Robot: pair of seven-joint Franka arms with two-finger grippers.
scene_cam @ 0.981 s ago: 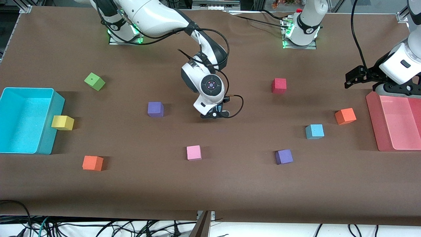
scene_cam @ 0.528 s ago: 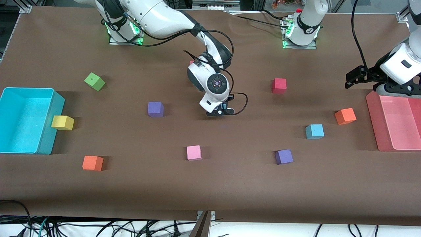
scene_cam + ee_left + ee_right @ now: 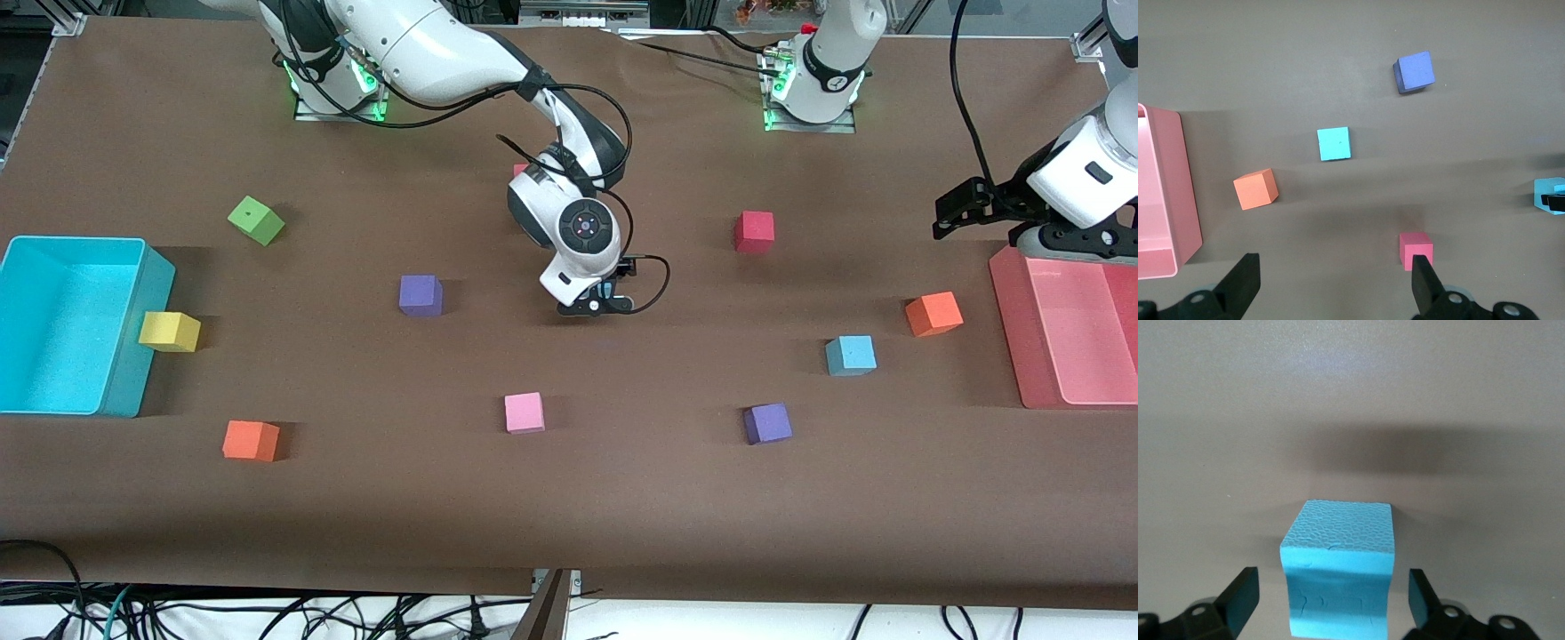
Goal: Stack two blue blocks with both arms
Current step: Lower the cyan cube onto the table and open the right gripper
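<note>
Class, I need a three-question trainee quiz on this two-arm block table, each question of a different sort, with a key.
1. True or false: the right gripper has its fingers clamped on a blue block.
2. Multiple choice: the other blue block on the table lies nearest to which cube? A) orange cube B) green cube C) yellow cube
3. Fill in: the left gripper waits open over the table beside the ____ tray.

Key
1. False: the fingers stand apart on either side of the block, with gaps.
2. A
3. pink
</note>
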